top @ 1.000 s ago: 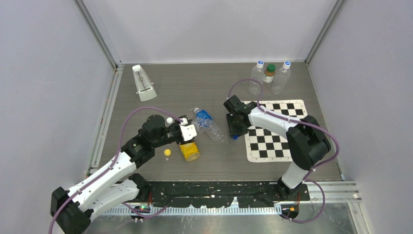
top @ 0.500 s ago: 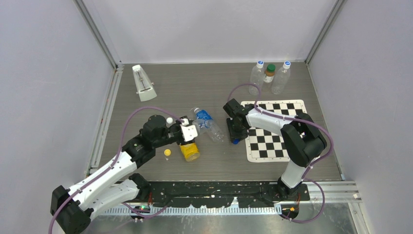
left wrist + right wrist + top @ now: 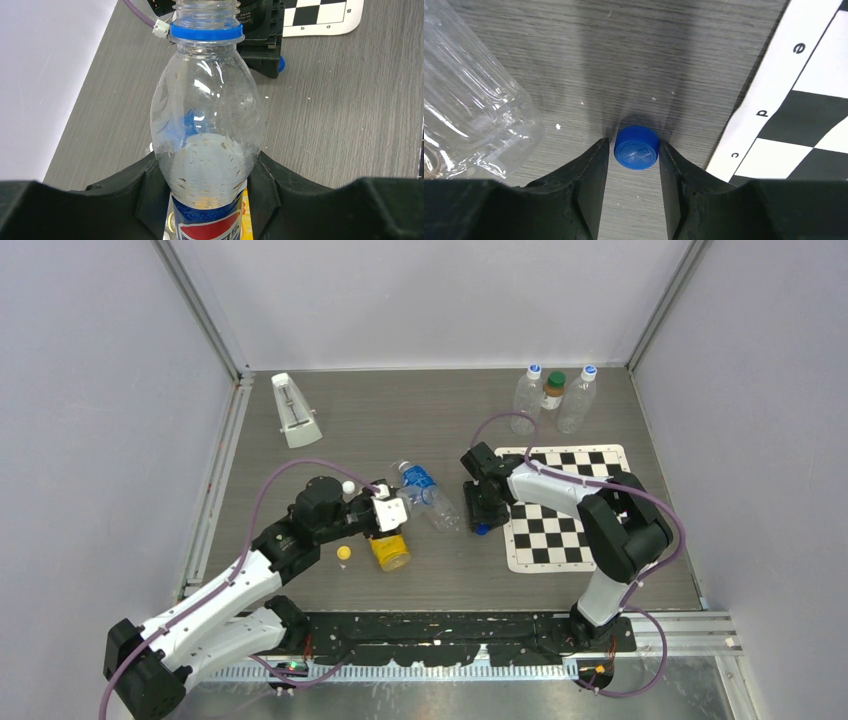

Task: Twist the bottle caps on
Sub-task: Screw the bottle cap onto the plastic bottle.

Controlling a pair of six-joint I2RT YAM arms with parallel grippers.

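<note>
1. Picking up the blue cap (image 3: 637,147) looks to be the step in hand. Sits top-up on the grey table (image 3: 574,60), just beside the edge of the checkered mat (image 3: 804,75) and near the clear bottle (image 3: 469,100).
2. Flanked tightly by the right gripper (image 3: 633,147), jaws drawn in to hardly more than the cap's width, one side seemingly touching, a thin dark sliver at the other. Cannot tell whether actually squeezed; not lifted off the table.
3. Waits a little way off in the left gripper (image 3: 205,167), clamped firmly around the clear bottle's belly just past the label. Shows a bare threaded neck with a blue ring, pointing toward the right gripper.
4. Calls next, most likely, for a firm centred pinch and a straight lift. Then means carrying the cap to that neck, seating it square on the threads and twisting while holding the bottle fast. Risks flicking so small a cap sideways if pinched off-centre.
5. Reaches, on the right, forward and inward from the base, wrist bent so the fingers point straight down. Stretches, on the left, raised and diagonally toward the table's middle, fingers roughly level.
6. Leaves the yellow cap (image 3: 343,552) and white cap (image 3: 347,486) loose on either side of the left wrist, not yet fitted.
</note>
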